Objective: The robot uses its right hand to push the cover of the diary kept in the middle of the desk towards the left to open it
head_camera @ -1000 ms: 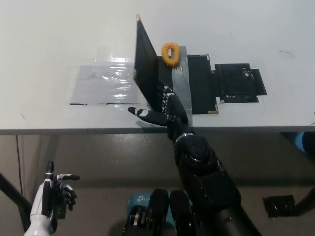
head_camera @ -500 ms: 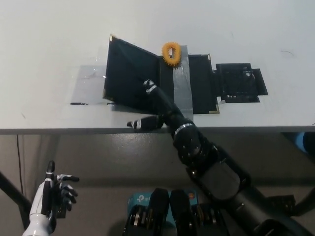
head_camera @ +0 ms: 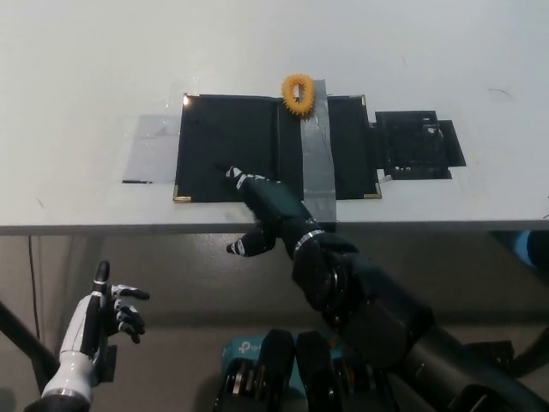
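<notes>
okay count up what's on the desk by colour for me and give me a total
Black: 2, the opened diary and the flat black piece to its right
Grey: 1, the tape strip across the diary
Orange: 1, the spiky ring
Clear: 1, the plastic sheet left of the diary
Total: 5

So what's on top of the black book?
The robot's black right hand rests on the opened cover, a grey tape strip crosses the diary, and an orange ring sits at its top edge.

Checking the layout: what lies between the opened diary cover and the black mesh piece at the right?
In the head view, the grey tape strip and the diary's right half.
</notes>
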### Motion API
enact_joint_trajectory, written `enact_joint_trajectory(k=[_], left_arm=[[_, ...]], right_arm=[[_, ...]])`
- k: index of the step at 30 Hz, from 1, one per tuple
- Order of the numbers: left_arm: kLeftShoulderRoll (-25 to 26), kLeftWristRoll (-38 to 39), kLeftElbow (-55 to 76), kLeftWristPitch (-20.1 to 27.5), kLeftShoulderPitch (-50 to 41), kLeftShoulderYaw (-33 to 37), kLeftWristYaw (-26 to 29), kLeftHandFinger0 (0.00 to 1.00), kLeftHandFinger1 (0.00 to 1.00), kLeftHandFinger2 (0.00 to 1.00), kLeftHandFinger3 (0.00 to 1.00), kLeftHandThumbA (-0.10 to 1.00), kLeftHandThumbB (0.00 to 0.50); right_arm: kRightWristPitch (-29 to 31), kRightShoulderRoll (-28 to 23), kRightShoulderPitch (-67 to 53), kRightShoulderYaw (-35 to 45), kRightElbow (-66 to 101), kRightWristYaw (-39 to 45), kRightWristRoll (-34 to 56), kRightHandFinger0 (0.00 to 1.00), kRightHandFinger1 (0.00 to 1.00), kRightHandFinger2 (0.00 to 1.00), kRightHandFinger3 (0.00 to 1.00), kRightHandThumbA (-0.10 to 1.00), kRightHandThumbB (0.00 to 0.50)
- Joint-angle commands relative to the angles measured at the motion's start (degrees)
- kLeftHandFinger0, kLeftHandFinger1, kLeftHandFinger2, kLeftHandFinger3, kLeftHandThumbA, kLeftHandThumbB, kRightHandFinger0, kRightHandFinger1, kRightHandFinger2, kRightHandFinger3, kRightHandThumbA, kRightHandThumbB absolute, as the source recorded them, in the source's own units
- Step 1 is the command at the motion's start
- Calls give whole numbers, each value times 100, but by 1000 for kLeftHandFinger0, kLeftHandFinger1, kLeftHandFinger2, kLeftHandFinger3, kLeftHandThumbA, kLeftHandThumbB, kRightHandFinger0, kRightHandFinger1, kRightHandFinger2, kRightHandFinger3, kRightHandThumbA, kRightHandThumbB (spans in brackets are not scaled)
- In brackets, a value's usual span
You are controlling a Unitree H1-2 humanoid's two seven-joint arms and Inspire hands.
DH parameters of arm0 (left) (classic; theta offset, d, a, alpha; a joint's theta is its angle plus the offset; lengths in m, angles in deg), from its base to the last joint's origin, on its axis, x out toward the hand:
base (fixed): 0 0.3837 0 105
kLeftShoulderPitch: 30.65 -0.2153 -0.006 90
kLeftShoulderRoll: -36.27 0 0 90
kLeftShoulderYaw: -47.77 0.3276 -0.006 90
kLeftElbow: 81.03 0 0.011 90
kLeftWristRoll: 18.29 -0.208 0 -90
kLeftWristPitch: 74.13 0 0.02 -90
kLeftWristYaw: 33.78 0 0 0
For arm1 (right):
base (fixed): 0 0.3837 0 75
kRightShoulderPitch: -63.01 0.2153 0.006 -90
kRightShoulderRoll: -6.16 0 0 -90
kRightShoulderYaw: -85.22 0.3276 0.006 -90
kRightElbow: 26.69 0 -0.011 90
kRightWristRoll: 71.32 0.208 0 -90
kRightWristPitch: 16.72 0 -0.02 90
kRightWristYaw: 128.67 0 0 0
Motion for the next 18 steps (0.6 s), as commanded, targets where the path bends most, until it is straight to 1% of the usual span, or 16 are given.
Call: enact_joint_trajectory(k=[1,2,3,4,5,8,9,10,11,12,13,14,15,16,17,18], left_arm=[[129,-35,179,-37,104,44,-74,241,240,210,399,1000,483],[142,-27,159,-6,106,50,-94,239,239,204,406,1000,475],[142,-31,148,-17,111,51,-85,251,242,198,403,1000,460],[143,-32,142,-21,114,52,-80,266,245,194,400,1000,458],[116,1,138,-18,110,38,-73,290,245,188,396,1000,457],[115,4,136,-22,112,37,-72,299,243,186,395,1000,457],[98,18,135,41,61,7,-50,291,250,200,387,1000,452],[80,45,130,22,36,-18,-39,299,256,204,384,1000,456],[75,50,120,43,19,-21,-41,303,263,215,396,1000,451],[73,47,112,76,-1,-20,-42,304,264,217,400,1000,451],[48,87,98,111,-25,-49,-39,296,252,203,388,1000,449],[48,75,97,126,-54,-47,-35,285,254,215,394,1000,454],[43,66,85,188,-78,-48,-32,273,253,211,394,1000,445],[38,55,89,215,-111,-54,-17,261,259,221,397,1000,448],[39,46,92,210,-113,-50,-14,260,261,225,398,1000,448],[38,46,92,212,-113,-51,-14,259,262,226,399,1000,448]], right_arm=[[81,228,-200,-219,-252,651,-236,758,903,940,1000,1000,443],[159,281,-215,-211,-417,636,-240,776,934,978,1000,1000,441],[100,315,-210,-180,-479,706,-225,892,1000,1000,1000,1000,443],[82,334,-210,-153,-510,740,-235,953,1000,1000,1000,1000,445],[51,304,-202,-123,-427,822,-221,979,1000,1000,1000,1000,431],[62,311,-208,-84,-423,845,-262,967,1000,1000,1000,1000,433],[-57,259,-138,28,-231,932,-228,945,1000,1000,1000,1000,411],[-35,247,-87,211,-173,1022,-45,1000,1000,1000,1000,1000,380],[-97,240,-43,304,-120,1122,36,1000,1000,1000,1000,1000,367],[-162,237,-7,398,-64,1225,88,1000,1000,1000,1000,1000,369],[-257,280,27,632,-6,1288,294,980,1000,1000,1000,1000,322],[-541,344,112,1043,199,1289,586,323,481,570,720,1000,307],[-734,387,131,1305,377,1401,737,538,805,824,662,1000,300],[-873,413,169,1544,564,1524,928,906,1000,1000,432,1000,293],[-913,424,169,1648,637,1584,956,1000,1000,1000,449,1000,292],[-931,443,155,1701,655,1631,910,1000,1000,1000,451,1000,292]])
